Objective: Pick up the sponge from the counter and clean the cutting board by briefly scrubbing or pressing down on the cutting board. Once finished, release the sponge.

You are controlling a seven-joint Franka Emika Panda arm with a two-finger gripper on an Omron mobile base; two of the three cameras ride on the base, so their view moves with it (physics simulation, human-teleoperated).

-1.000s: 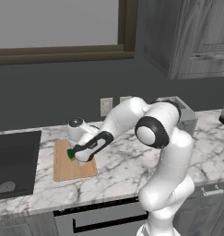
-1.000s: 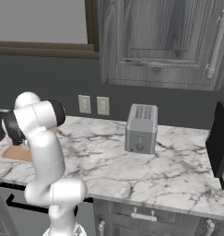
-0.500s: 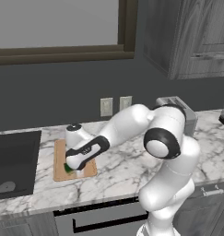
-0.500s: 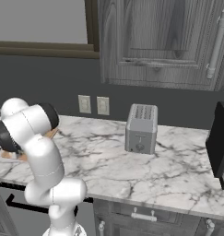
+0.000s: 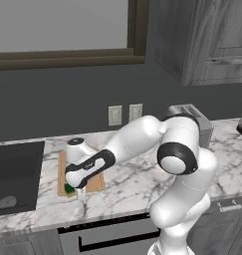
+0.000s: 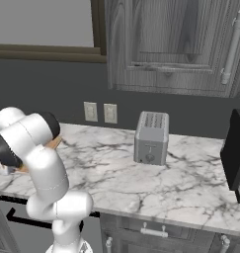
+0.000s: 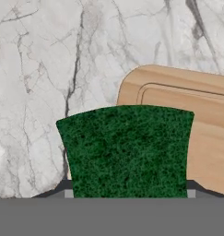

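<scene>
Desk (image 5: pixel 137 187): long white marble worktop with grey veining and a pale front edge, running along a dark grey wall. Drawer fronts with metal handles below it

Room: dark-framed window (image 5: pixel 62 30) above the desk; grey wood-grain wall cabinets (image 6: pixel 166 44) to the right of it; a pair of pale wall sockets (image 5: pixel 125 114) on the wall. Dark sink basin (image 5: pixel 15 177) set into the desk at the far left in the left base view

Toaster (image 6: pixel 151 137): silver, upright, standing on the desk near the wall, well apart from the cutting board

Black appliance (image 6: pixel 236 155): at the right end of the desk, kind cannot be told

Cutting board (image 5: pixel 95 183): flat light-brown wooden rectangle with rounded corners and a shallow groove inside its rim, lying flat just right of the sink, long axis running from the desk's front edge toward the wall; the arm covers much of it

Sponge (image 7: pixel 127 152): dark green scouring face toward the hand camera, long axis running out through the pincer's gap. It sits over the board's rounded corner, partly over bare marble; in the left base view a green sliver (image 5: pixel 69 189) shows at the board's front left corner

Pincer (image 5: pixel 75 187): lowered at that corner, clenched on the sponge, its two tips just visible at either long side of the block
</scene>
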